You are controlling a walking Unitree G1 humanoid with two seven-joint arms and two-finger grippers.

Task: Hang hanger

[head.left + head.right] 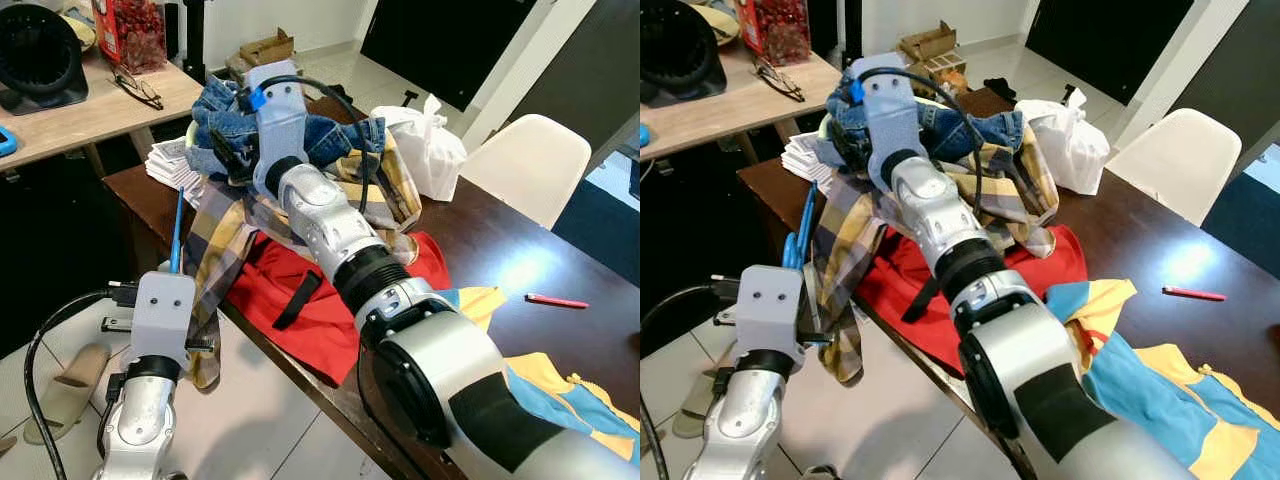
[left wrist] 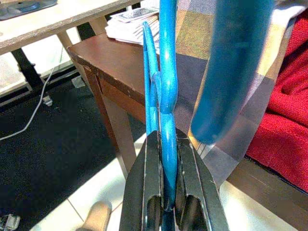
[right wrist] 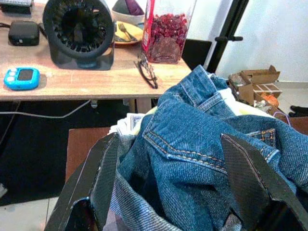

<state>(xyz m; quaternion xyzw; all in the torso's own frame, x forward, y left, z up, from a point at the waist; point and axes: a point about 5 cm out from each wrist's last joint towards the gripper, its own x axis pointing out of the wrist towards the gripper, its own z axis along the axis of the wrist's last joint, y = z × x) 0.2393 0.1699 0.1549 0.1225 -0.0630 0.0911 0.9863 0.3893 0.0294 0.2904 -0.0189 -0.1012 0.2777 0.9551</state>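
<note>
Looking left, you see the left claw (image 2: 166, 192) clamped on the blue hanger (image 2: 166, 91) beside the dark tabletop (image 1: 560, 340) edge; its wrist view confirms the grip. Your right claw (image 3: 178, 178) stands wide apart over the jeans (image 3: 192, 139).

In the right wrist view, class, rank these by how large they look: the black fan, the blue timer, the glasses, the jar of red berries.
1. Black fan, clearly largest.
2. Jar of red berries, though its top is cut off.
3. Glasses and blue timer look about alike; unranked.
</note>
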